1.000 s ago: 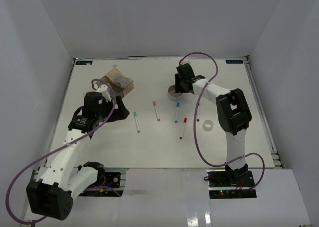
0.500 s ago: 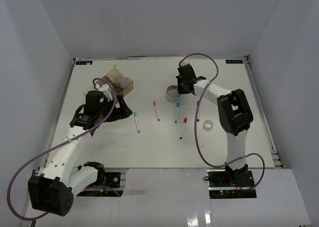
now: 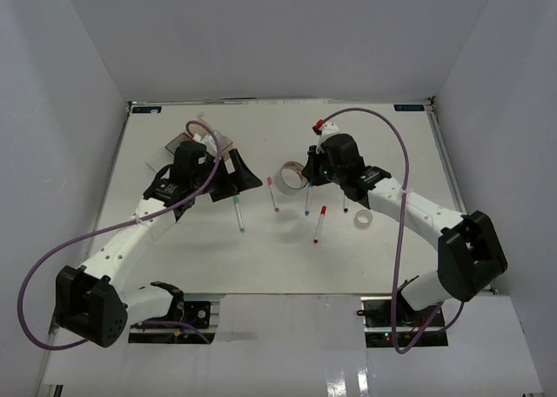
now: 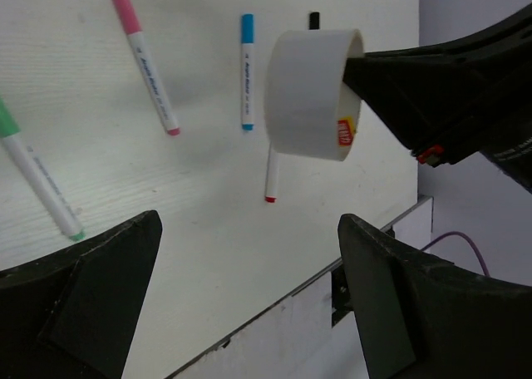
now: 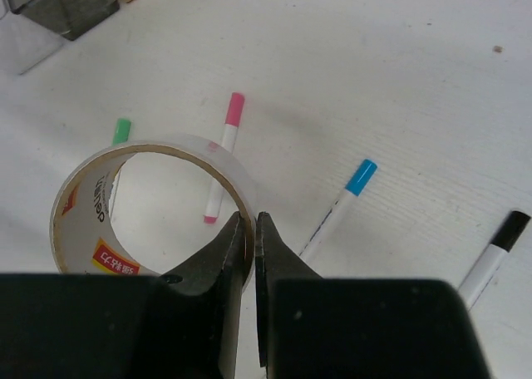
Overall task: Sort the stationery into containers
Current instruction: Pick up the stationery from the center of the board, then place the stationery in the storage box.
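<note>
Right gripper is clamped tight on the wall of the silvery tape ring with a brown inner core. One finger sits inside the hoop and one outside, holding the ring on edge above the white table, near the middle of the overhead view. Just below it lie the pink-capped white marker, blue-capped white marker, red-capped white marker and black-capped white marker, with the small clear tape roll lower right of them. Left gripper hangs left of centre with its jaws spread wide and nothing between them, just above the green-capped white marker. The cluster of small clear and amber-brown plastic boxes sits upper left, partly behind the left arm.
</note>
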Robot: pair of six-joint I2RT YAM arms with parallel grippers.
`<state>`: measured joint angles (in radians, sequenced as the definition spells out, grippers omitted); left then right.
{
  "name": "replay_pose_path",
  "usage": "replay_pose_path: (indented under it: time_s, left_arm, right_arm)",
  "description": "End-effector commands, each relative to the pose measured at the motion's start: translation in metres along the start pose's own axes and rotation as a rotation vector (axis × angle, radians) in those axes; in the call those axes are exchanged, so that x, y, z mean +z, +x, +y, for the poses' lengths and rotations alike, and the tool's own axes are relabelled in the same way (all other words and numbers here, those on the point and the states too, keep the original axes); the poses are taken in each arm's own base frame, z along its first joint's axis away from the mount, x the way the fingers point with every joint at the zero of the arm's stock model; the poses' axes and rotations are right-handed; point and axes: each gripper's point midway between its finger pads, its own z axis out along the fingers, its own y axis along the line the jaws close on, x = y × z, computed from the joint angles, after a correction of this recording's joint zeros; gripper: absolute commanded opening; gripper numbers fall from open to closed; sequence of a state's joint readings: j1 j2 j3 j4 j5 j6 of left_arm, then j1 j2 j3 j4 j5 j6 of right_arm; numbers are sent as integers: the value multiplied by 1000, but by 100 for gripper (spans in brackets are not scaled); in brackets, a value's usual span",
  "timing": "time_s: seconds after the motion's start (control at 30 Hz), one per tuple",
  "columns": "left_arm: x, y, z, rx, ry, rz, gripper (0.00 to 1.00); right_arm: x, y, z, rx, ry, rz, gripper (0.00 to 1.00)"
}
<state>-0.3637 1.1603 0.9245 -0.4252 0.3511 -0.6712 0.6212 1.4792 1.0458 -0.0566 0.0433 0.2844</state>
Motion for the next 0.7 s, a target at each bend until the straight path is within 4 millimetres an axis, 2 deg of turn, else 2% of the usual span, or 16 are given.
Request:
replay_pose_path:
  time_s: [0.0,0.13,0.27,0.43,0.57,0.67]
  left_arm:
    - [3,-16,-57,17,122,-50,98]
    - [15,-15,-74,10,151,-35,98]
    - [29,-8,-87,24,161,-16,98]
    - [51,5,-84,33,119,20,98]
    - [58,6,-83,31,106,29,97]
    - [60,5,-85,33,108,30,93]
  right_arm:
    - [-11,-15,16,42,-72,-90,8]
    - [-22,-15,30,48,-139,-93,8]
    - [-26,-16,34,46,-155,-101,8]
    - [-31,-16,36,53,-166,-112,8]
    - [-31,-14,37,53,-175,-109,8]
    - [-30,-12,38,54,-180,-106,8]
